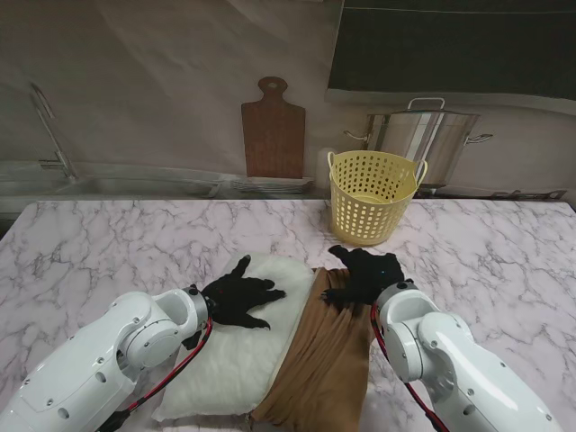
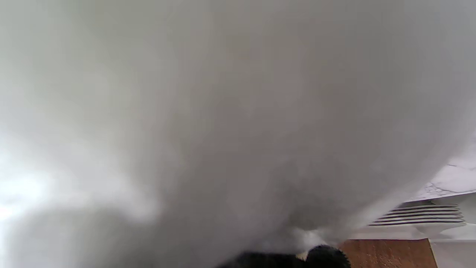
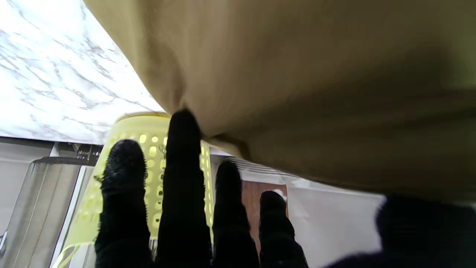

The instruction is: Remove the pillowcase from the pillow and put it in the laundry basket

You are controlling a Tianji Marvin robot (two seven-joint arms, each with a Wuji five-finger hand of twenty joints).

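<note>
- Because the brown pillowcase [image 1: 319, 360] is soft, light cloth bunched over the right half of the white pillow [image 1: 236, 360], I'd pinch its far edge, nearest the yellow laundry basket [image 1: 371, 196].
- My left hand [image 1: 238, 297] presses the bare pillow, fingers splayed, gripping nothing.
- My right hand [image 1: 364, 274] rests on the case; grip unclear — its wrist view shows straight fingers [image 3: 184, 178] under a fold.

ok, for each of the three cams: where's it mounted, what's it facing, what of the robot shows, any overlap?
Stand: above the shoulders, looking down at pillow, brown pillowcase, laundry basket; both arms, left hand, right hand.
Left wrist: pressed against pillow; a fingertip only.
Right wrist: along fingers under pillowcase, toward basket.
Shared: both wrist views catch the cutting board.
</note>
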